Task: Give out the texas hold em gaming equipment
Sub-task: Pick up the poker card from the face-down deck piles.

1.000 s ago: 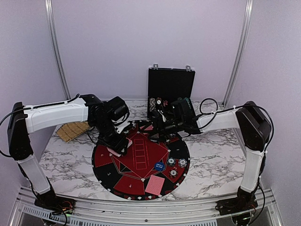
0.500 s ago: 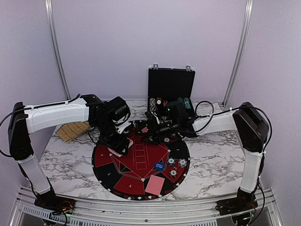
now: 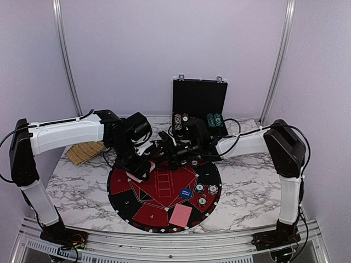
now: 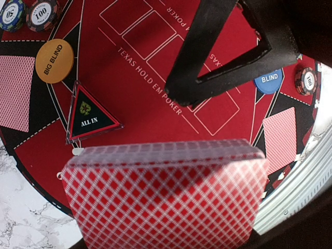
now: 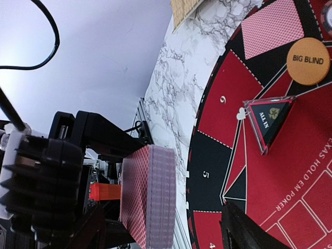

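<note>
Deck held at the left, the right gripper (image 3: 156, 150) close by.
The left gripper (image 3: 138, 170) is clamped on the deck (image 4: 166, 197) above the left side of the mat (image 3: 123, 183). The right gripper hangs just beside the deck; how far it is open I cannot tell. On the mat lie one orange disc (image 4: 55, 60), two single cards (image 4: 15, 93), one blue disc (image 4: 270, 79) and five chips (image 3: 213, 189).

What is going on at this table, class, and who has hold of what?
The left tool grips a deck of red-backed cards above the round mat. The right tool hangs open close beside that deck. Single cards, chips and an orange BIG BLIND disc already lie on the mat.
</note>
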You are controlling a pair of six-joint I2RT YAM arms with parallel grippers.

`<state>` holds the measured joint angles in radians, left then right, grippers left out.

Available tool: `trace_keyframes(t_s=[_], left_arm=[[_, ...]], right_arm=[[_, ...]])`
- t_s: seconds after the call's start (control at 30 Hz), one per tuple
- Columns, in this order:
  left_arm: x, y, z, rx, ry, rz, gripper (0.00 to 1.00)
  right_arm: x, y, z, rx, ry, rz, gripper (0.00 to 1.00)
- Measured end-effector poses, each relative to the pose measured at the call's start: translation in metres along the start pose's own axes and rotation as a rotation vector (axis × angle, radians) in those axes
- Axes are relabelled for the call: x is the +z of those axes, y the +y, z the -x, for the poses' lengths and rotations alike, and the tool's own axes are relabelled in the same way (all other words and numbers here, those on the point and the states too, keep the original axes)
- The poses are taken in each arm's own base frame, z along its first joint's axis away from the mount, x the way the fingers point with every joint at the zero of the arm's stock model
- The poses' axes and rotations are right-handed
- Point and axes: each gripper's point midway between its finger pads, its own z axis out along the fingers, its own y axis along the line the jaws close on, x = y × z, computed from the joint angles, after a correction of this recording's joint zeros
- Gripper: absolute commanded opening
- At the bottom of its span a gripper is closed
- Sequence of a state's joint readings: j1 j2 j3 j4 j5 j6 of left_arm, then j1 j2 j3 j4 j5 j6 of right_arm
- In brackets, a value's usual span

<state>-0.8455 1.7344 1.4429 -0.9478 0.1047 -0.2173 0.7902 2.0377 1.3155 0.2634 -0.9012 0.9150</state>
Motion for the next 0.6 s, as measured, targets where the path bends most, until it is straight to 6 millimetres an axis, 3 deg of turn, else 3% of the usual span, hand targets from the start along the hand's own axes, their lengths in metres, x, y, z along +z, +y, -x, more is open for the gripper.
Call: trace_keyframes(t_s=[0.23, 0.6], left_arm=[[0.000, 0.000, 0.000, 0.001, -0.001, 0.000, 0.41], [0.000, 0.000, 0.001, 0.001, -0.001, 0.000, 0.41]], right_arm=[[0.016, -0.002, -0.007, 0.002, 0.034, 0.007, 0.69], [0.024, -0.007, -0.009, -0.006, 0.053, -0.005, 0.59]])
